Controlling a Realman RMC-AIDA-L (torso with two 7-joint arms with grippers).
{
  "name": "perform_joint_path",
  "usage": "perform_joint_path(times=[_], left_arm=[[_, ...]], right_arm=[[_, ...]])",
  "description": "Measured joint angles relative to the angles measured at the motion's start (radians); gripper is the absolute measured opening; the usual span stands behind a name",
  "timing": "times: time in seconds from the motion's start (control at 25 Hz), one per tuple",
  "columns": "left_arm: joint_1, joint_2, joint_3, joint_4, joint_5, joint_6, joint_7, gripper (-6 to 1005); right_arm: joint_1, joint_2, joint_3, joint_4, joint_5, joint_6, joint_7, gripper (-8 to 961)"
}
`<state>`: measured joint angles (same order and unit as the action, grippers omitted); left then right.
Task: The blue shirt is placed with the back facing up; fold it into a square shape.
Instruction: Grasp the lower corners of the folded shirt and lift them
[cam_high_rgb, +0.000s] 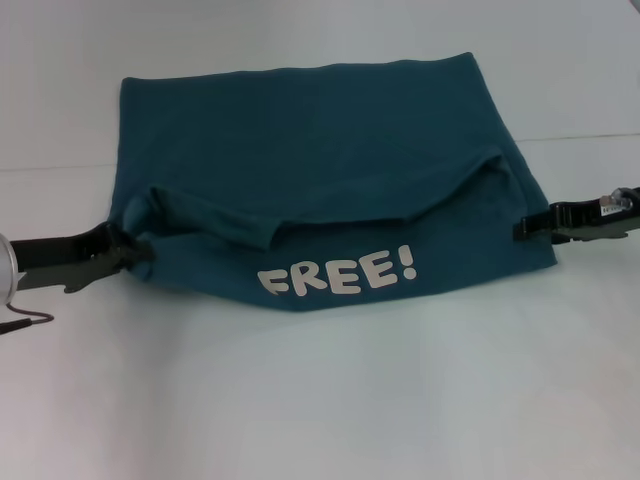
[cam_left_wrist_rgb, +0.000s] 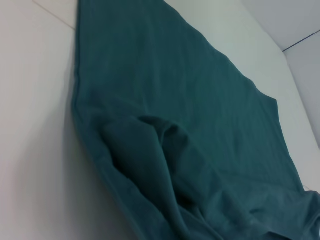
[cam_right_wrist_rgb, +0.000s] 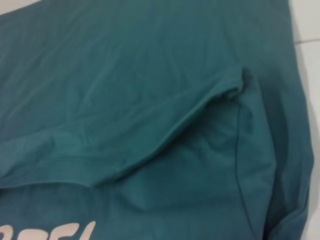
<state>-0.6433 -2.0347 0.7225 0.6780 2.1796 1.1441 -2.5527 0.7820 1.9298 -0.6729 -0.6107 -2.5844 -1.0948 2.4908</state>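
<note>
— Shirt first: where does it lie?
— The blue shirt (cam_high_rgb: 320, 170) is spread on the white counter (cam_high_rgb: 320, 400), partly folded. Its near part is turned over, so the cream lettering (cam_high_rgb: 338, 274) faces up along the near edge, and a loose fold runs across the middle.
— And the arms?
— The left gripper (cam_high_rgb: 128, 256) is raised off the counter at the shirt's left edge, jaws clamped on bunched cloth. The right gripper (cam_high_rgb: 528, 228) touches the right edge; I cannot tell whether its jaws are together or apart. Both wrist views show only cloth and counter.
</note>
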Motion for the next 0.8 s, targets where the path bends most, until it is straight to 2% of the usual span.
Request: perform_joint_path(times=[0.2,0.4,0.8], left_arm=[[-0.006,-0.002,0.000,0.000,-0.001,-0.006,0.000,39],[-0.008,-0.003,0.000,-0.004,-0.001,-0.017,0.000,39],[-0.006,-0.004,-0.001,-0.006,-0.001,-0.020,0.000,40]], right_arm=[[-0.002,0.004,-0.004,-0.001,0.000,0.026,0.000,655],[-0.005,0.025,-0.012,0.023,-0.001,0.084,-0.004,655],[0.004,0.034,-0.020,0.065,0.010,0.119,-0.005,656]])
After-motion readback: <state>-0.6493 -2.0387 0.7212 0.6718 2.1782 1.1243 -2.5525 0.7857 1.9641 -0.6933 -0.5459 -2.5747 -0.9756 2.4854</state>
